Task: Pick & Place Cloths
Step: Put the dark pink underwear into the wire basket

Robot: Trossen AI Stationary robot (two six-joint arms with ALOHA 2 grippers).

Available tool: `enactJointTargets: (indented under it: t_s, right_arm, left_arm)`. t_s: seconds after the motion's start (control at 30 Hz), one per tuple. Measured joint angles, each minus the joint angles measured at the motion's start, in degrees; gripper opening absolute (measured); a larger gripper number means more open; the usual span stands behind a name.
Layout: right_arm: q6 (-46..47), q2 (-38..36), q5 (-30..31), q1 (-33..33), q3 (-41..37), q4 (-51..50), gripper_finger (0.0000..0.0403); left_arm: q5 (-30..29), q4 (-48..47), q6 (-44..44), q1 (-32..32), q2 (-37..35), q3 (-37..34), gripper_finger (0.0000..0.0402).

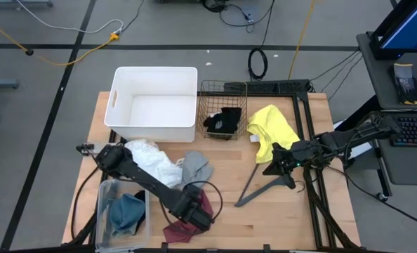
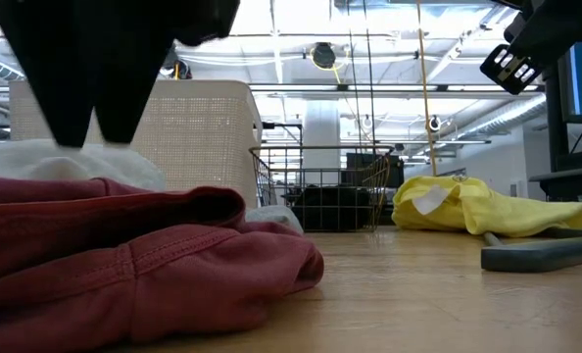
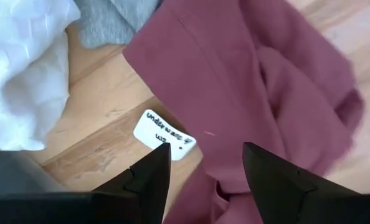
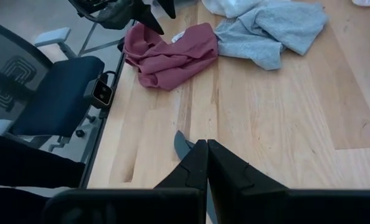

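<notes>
Left end effector (image 3: 205, 163), fingers spread, is hovering over crumpled maroon fabric cloth (image 3: 266, 81) w/ most cloths remaining unplaced on table (image 1: 265, 211).

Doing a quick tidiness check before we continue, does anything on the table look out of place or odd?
Yes: a dark grey clothes hanger lies flat on the wooden table among loose cloths, below the yellow cloth, carrying nothing. The black cloth already sits in the wire basket.

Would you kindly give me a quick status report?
Left gripper open above maroon cloth, not gripping. Right gripper shut, idle above table. Nothing in the way.
</notes>
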Motion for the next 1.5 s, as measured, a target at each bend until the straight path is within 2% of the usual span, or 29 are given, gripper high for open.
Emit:
enactJointTargets:
  t_s: [0.13, 0.37, 0.7, 0.93, 1.1, 1.3, 1.37, 1.5]
  right_arm:
    - [-0.36, 0.00, 0.00, 0.00, 0.00, -0.02, 0.0000]
    - [-1.02, 0.00, 0.00, 0.00, 0.00, 0.54, 0.0000]
    - [-1.06, 0.01, 0.00, 0.00, 0.00, 0.89, 0.0000]
    - [-1.30, 0.00, 0.02, 0.00, 0.00, 0.87, 0.0000]
    - [-1.50, 0.01, 0.20, 0.00, 0.00, 0.85, 0.0000]
    - [-1.52, 0.00, 0.22, 0.00, 0.00, 0.87, 0.0000]
    - [-1.52, 0.01, 0.24, 0.00, 0.00, 0.87, 0.0000]
    - [-1.52, 0.02, 0.24, 0.00, 0.00, 0.87, 0.0000]
  left_arm:
    - [1.13, 1.64, -1.28, 0.00, 0.11, -2.21, 0.0200]
    - [1.75, 10.91, -2.54, 0.28, 0.04, -7.59, 0.0200]
    - [2.16, 27.94, -4.02, 0.39, -0.57, -18.18, 0.0200]
    - [1.66, 29.28, -2.70, 0.31, -0.43, -19.46, 0.0197]
    - [0.46, 30.17, -2.24, 0.35, -0.32, -19.51, 0.0143]
    - [-4.82, 36.64, 0.87, 0.31, -0.13, -19.59, 0.0025]
    - [-6.39, 39.15, 2.53, 0.37, -0.13, -19.61, 0.0011]
    - [-6.70, 43.23, 6.78, 0.61, -0.06, -19.64, 0.0008]
